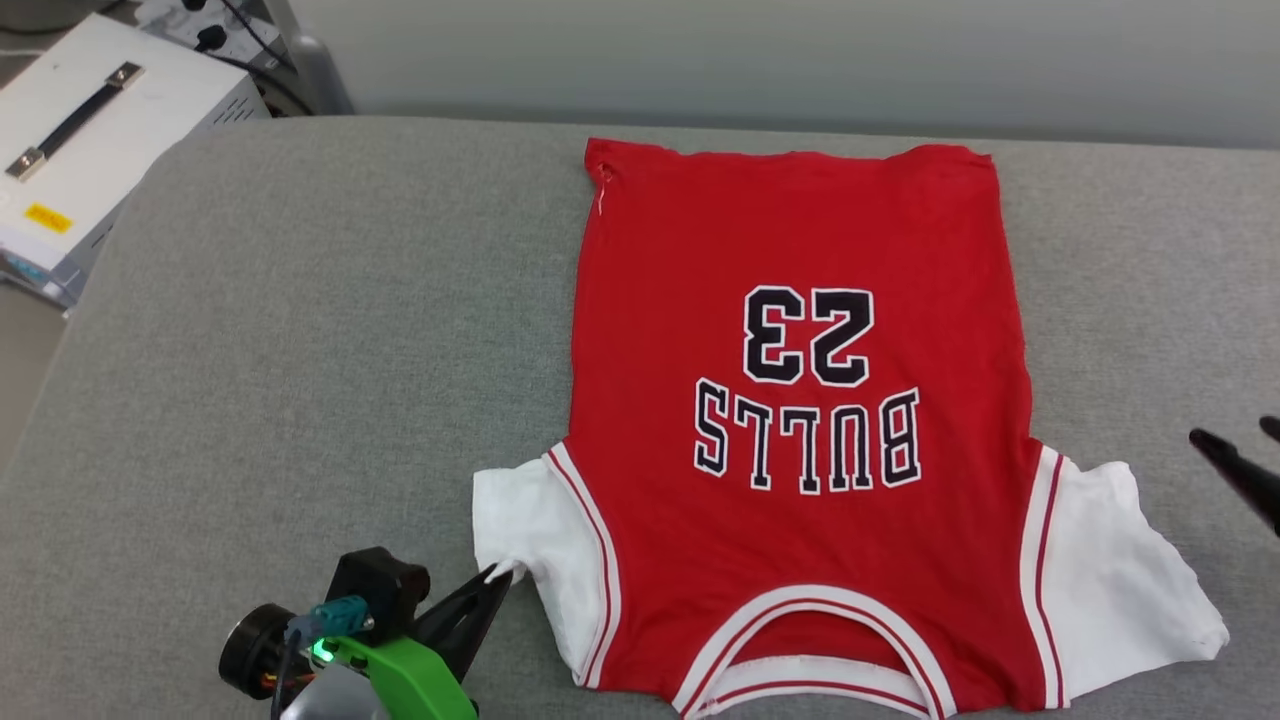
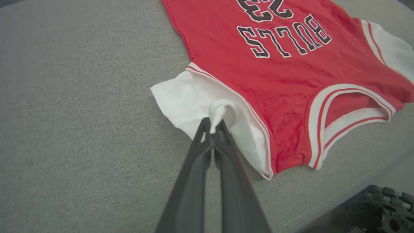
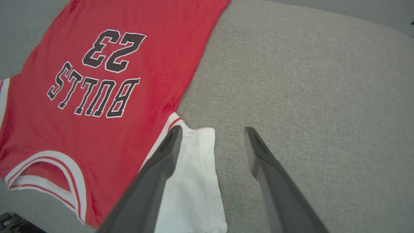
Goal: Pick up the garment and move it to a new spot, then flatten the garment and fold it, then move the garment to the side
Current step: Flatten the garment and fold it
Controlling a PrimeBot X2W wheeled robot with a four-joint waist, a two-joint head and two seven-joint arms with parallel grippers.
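Left gripper (image 2: pixel 212 126) pinching white sleeve (image 2: pixel 181 100) of red jersey T-shirt (image 1: pixel 800 250); right gripper (image 3: pixel 212 131) hovering spread. Best pulling sleeve outward, low, gently.

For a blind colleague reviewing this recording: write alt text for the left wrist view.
The left gripper, shut, pinches a bunched bit of the white sleeve. The garment, red with upside-down "BULLS" lettering, lies spread on a grey fabric surface.

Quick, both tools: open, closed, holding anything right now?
Left tool: closed, pinching a white sleeve of the red jersey T-shirt.
Right tool: open, holding nothing, near the other white sleeve.
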